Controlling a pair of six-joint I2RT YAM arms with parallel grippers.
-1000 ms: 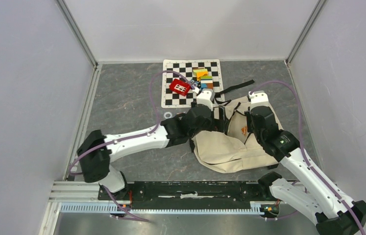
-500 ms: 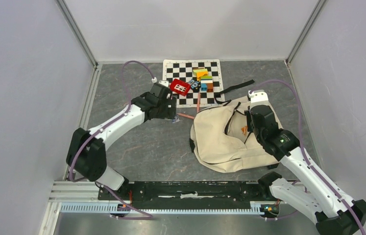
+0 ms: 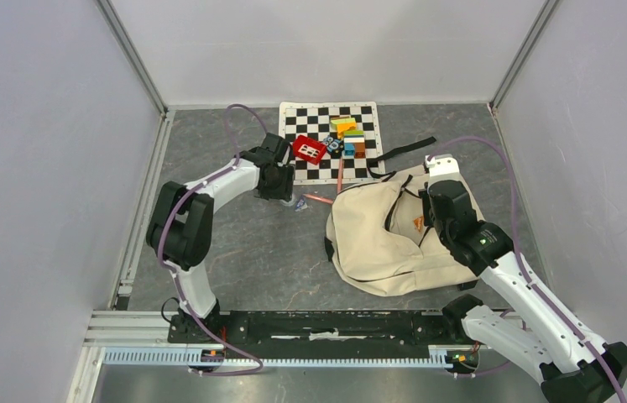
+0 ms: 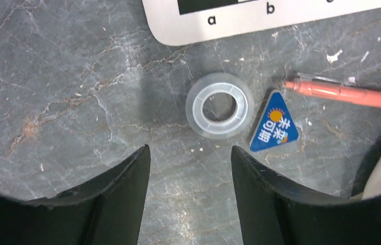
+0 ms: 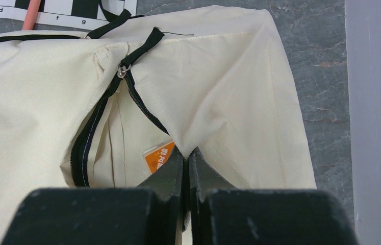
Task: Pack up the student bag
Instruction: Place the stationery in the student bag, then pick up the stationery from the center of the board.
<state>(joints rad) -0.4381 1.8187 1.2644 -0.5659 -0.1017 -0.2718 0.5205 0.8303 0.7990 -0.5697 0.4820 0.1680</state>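
target: tape roll [image 4: 220,104], lying flat on the table, hole up. It's round, so there's no long axis to line up with

where it sits vs the fingers: in the left wrist view it's at about 12 to 1 o'clock from the left gripper [image 4: 189,153], just ahead of the tips and a touch off-centre to the right, not between them yet

left fingers: spread apart, nothing in them, hanging over bare table

next move (my guess): nudge forward and a bit right so the roll lands in the gap, then drop and close

watch out: a blue triangle [image 4: 274,125] sits right up against the roll at its 4 o'clock, and a pink pen [image 4: 351,94] runs roughly 9-to-3 just past that. The right-hand finger could easily catch either one

mat [image 4: 239,23]: chessboard corner at 12 o'clock from the roll, close but not touching

nearer arm: left, easily. The right one is busy over at the bag

bag [image 3: 377,243]: cream backpack lying flat on the table, about 4 o'clock from the left gripper in the top view, well apart from the roll

right gripper [image 5: 187,153]: fingers clamped together on a fold of the bag's cream fabric by the opening

what's in the bag: the zip [image 5: 96,127] is undone and something orange [image 5: 158,155] shows inside, just beside the right fingertips. Can't see the rest of the inside

not packed yet: roll, triangle, pen, plus the coloured blocks [image 3: 349,134] on the mat
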